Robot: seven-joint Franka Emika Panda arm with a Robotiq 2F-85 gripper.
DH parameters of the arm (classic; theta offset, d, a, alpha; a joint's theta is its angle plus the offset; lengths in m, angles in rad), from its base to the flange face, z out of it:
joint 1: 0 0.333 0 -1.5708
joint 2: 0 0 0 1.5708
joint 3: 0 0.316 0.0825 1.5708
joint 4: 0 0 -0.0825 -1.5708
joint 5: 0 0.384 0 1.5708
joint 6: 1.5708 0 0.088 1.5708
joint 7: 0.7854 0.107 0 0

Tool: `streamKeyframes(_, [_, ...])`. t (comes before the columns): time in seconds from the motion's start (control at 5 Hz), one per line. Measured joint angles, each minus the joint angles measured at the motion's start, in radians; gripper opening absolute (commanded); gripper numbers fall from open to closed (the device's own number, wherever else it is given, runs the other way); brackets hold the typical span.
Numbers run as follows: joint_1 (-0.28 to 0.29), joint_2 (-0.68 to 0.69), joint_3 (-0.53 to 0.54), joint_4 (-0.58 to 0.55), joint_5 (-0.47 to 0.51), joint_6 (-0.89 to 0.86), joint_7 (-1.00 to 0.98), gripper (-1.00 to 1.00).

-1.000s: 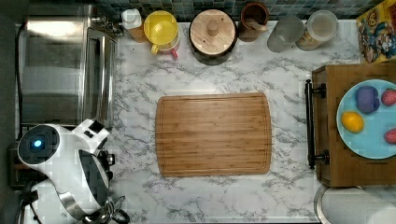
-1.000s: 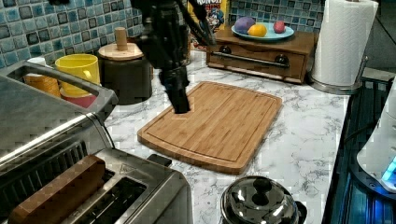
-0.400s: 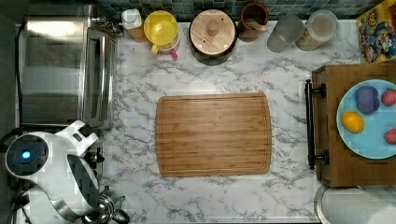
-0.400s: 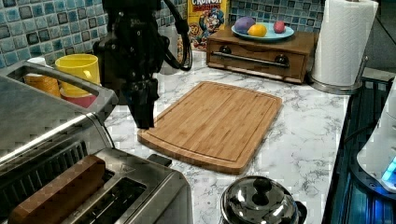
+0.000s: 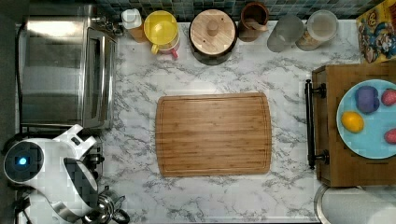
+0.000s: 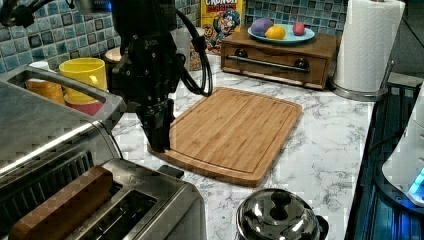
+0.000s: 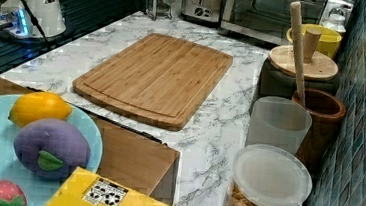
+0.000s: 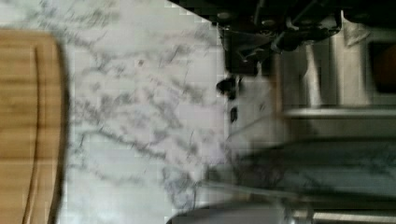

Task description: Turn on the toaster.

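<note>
The toaster [image 6: 125, 205] stands at the near left of the left view, a brown slice in one of its two slots and its black lever [image 6: 170, 171] on the end facing the cutting board. My gripper [image 6: 160, 144] hangs fingers-down just past that end, over the marble by the board's near corner, a little above and beyond the lever. Its fingers look pressed together, holding nothing. The wrist view has the toaster's [image 8: 327, 79] steel end and black lever [image 8: 228, 86] close by. My white arm [image 5: 46, 177] covers most of the toaster in the top view.
A large toaster oven [image 6: 45, 125] sits beside the toaster. A round steel kettle [image 6: 277, 220] stands near the front edge. The bamboo cutting board [image 5: 213, 134] lies mid-counter. Mugs and jars [image 5: 161, 28] line the back wall; a paper towel roll [image 6: 367, 45] stands at the left view's right.
The arm has shifted slightly beside the toaster, leftward in the top view, and the gripper has come down closer to the counter.
</note>
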Motion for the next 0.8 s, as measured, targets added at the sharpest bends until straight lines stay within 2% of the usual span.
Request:
streamKeyframes(0.4, [-0.001, 0.028, -0.011, -0.020, -0.001, 0.000, 0.019, -1.00])
streamKeyframes(0.8, [0.009, 0.106, -0.016, 0.023, 0.000, -0.088, 0.019, -1.00])
